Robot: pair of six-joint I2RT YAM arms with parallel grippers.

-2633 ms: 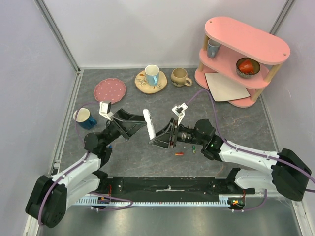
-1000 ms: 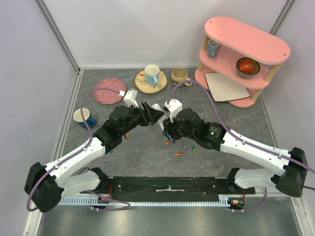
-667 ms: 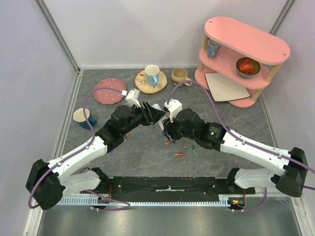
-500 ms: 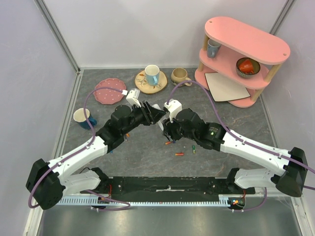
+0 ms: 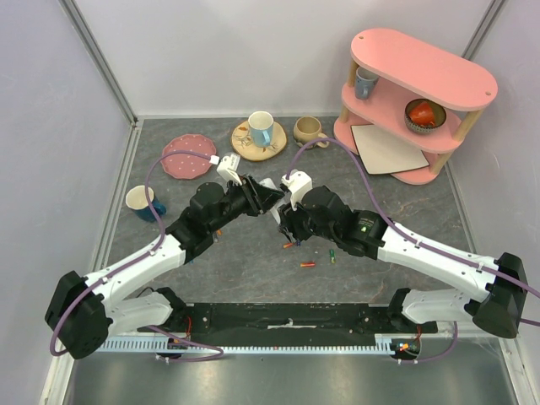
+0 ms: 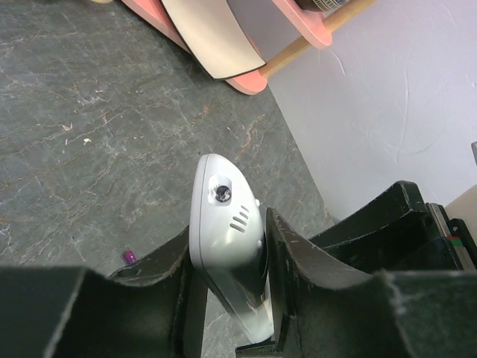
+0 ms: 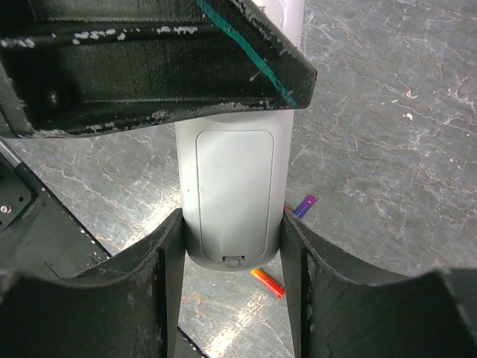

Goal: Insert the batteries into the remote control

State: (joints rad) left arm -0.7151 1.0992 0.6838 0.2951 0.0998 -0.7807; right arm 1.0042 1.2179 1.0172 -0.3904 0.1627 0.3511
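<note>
The white remote control hangs above the table between both grippers, its back and battery cover facing the right wrist camera. My right gripper is shut on its lower end, one finger on each long side. My left gripper is shut on its other, rounded end. In the top view the two grippers meet nose to nose at mid-table. Loose batteries lie on the table below: a red-orange one, a purple one, and in the top view a red-orange one and a green one.
A dark blue mug stands at the left and a pink spotted plate behind it. A wooden plate with a light blue mug and a beige mug stand at the back. A pink shelf with a beige board fills the back right.
Both arms carried the remote down and back toward mid-table. Over the last second the left jaws narrowed onto the remote's rounded end; the right grip held still.
</note>
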